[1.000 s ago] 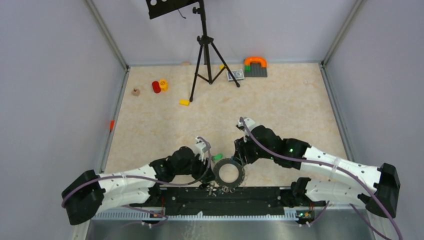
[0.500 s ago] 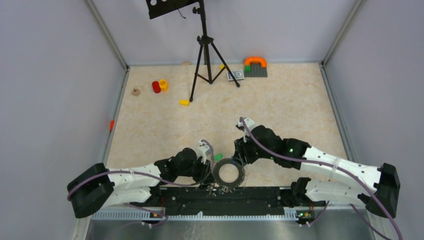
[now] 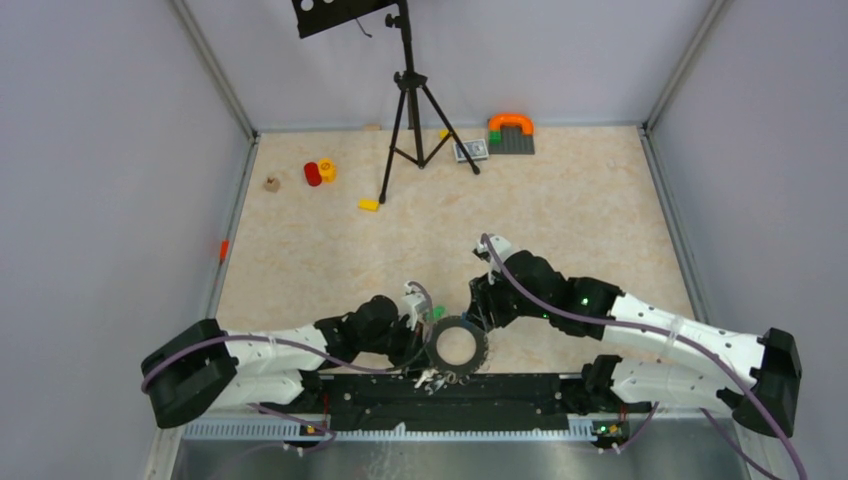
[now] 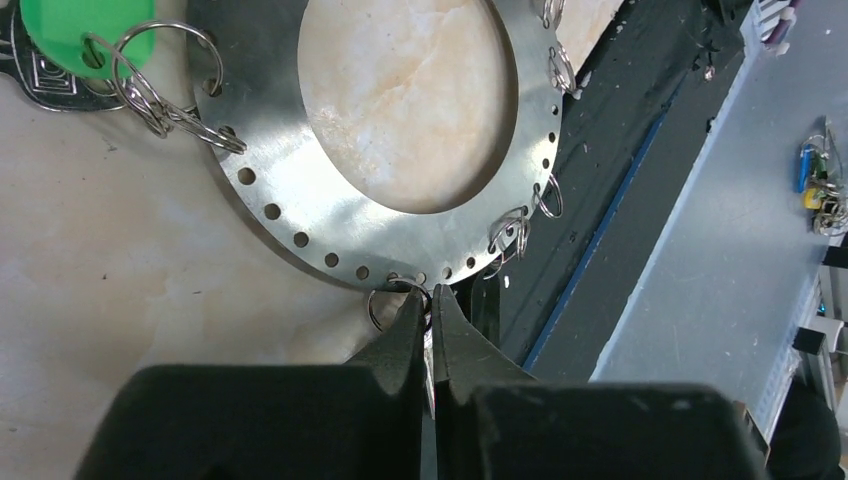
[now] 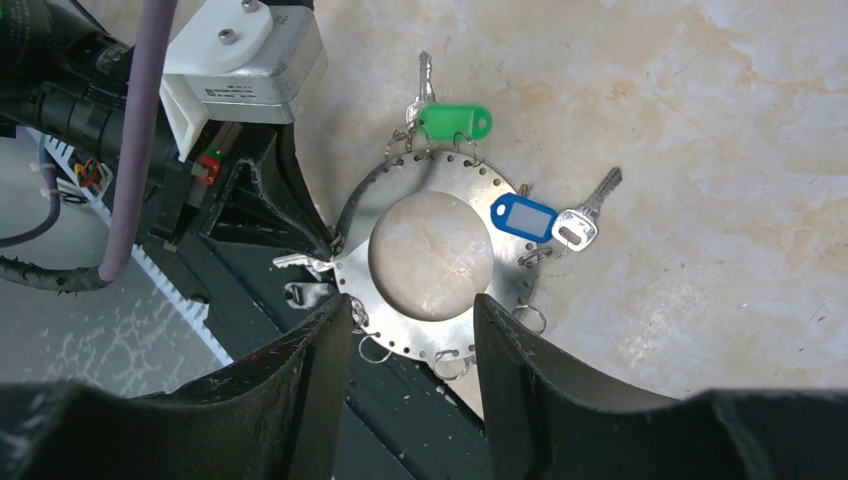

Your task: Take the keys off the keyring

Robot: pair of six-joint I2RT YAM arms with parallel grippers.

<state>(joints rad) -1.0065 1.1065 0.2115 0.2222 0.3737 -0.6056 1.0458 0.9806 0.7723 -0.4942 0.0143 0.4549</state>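
Top external, keyring at counter's 6 o'clock edge, open room toward 12, left end effector pinched closed, right end effector parted, grip unclear

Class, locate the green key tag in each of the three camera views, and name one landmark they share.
Top external: green key tag low centre, at the keyring's upper-left rim.
Left wrist: tag in the top-left corner, beside the keyring.
Right wrist: tag upper centre, above the keyring.
Shared landmark: the keyring's big round hole.
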